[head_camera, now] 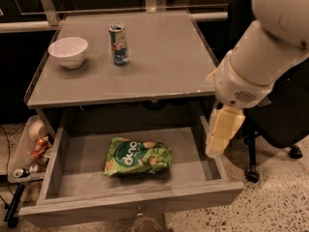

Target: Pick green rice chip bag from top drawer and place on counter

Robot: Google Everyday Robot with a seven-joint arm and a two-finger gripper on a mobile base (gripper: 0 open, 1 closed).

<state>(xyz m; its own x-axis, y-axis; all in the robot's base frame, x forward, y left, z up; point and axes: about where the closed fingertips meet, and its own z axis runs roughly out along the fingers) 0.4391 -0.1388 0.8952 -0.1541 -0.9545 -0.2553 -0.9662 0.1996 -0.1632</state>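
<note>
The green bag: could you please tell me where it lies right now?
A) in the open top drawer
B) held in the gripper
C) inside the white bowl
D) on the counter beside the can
A: the bag lies flat on the floor of the open drawer, while the gripper hangs at the drawer's right side, apart from the bag.

We see the crinkly, glossy green rice chip bag (138, 157) on matt grey wood in the top drawer (145, 198), the matt surface (164, 57) worn pale at its edge, and the smooth cream plastic end effector (216, 144) over the drawer's right side.
</note>
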